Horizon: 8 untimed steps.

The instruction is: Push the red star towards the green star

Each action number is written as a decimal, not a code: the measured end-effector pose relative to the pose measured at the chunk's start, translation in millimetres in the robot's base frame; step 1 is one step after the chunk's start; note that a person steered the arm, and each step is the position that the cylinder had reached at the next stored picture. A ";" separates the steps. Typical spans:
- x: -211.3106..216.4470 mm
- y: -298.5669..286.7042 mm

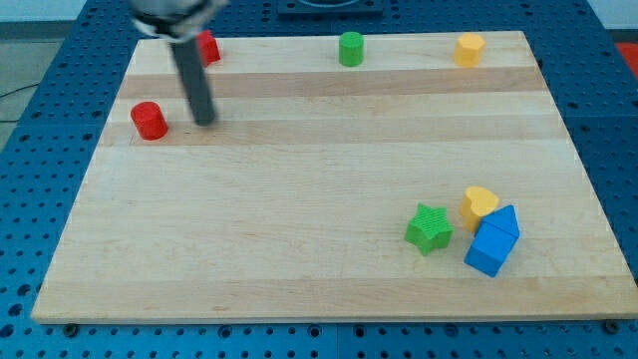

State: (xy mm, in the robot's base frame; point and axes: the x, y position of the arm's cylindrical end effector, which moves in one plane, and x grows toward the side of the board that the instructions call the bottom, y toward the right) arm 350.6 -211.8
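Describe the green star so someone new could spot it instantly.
Start at the wooden board and go to its corner at the view's bottom right, where four blocks cluster. The green star is the leftmost of them. It is the only green one there; its neighbours are a yellow block and two blue blocks.

Bright even overhead light, soft short shadows under blocks, mild sheen on the surface (319, 179), rod (194, 85) motion-blurred, elsewhere sharp.
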 end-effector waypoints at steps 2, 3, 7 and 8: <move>-15.9 -86.5; -41.0 -82.2; -102.0 133.9; -65.1 131.5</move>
State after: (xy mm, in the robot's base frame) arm 285.5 -80.3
